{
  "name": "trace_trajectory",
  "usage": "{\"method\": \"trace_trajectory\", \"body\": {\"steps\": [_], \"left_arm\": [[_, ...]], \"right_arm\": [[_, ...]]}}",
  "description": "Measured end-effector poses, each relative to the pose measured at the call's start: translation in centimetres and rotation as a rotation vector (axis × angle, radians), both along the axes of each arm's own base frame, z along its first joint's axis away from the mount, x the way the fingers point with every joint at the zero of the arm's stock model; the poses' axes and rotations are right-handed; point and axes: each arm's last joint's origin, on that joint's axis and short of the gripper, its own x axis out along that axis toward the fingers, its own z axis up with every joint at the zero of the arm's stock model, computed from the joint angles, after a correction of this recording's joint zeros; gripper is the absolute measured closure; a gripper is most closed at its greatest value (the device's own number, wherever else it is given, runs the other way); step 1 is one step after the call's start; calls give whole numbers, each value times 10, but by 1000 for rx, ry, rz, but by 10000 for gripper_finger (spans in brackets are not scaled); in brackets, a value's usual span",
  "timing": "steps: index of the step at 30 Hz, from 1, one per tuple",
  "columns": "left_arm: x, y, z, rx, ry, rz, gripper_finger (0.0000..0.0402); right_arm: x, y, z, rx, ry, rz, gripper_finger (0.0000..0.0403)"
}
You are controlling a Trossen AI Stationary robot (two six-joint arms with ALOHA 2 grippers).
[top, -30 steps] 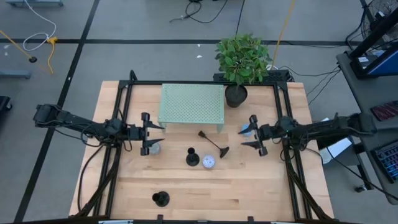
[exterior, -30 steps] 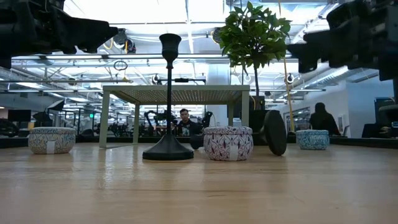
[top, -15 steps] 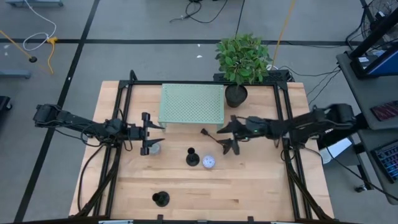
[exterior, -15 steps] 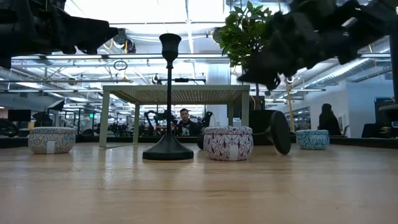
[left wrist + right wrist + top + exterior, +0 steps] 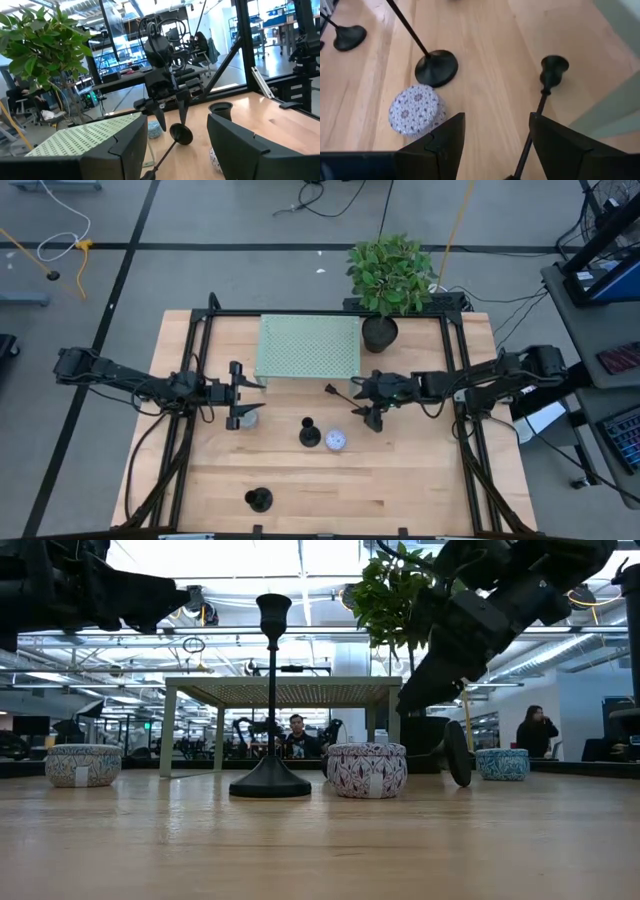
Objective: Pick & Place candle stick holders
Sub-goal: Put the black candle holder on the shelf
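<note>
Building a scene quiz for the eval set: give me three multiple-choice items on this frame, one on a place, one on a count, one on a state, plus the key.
1. Where is the right gripper?
A. parked at the table's right edge
B. over the fallen candle stick holder mid-table
C. above the plant

2. How many patterned tins show in the low view?
A. one
B. two
C. three

3. How are the right gripper's fingers?
A. open, holding nothing
B. shut on a tin
C. shut on a holder

Key:
1 B: the high view shows it at the tipped holder's base.
2 C: tins at left, centre and right.
3 A: the right wrist view shows its fingers apart, the stem between them.
</note>
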Motion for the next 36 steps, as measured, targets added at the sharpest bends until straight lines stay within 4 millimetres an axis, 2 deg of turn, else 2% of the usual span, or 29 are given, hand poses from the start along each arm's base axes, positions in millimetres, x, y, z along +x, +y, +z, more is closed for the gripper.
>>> {"method": "trace_trajectory", "body": {"steps": [5, 14, 21, 27, 36], "left_arm": [[0, 0, 0, 0, 0, 0, 188], [0, 0, 0, 0, 1, 0, 188], [0, 0, 0, 0, 1, 0, 188], [0, 0, 0, 1, 1, 0, 188], [0, 0, 0, 7, 1, 1, 188]], "right_arm": [[-2, 0, -2, 4, 31, 3, 190], [-13, 2, -14, 92, 198, -72, 190], [-15, 9, -15, 217, 240, 28, 191], [-26, 19, -17, 243, 348, 19, 190], [-30, 11, 2, 188, 230, -37, 191]]}}
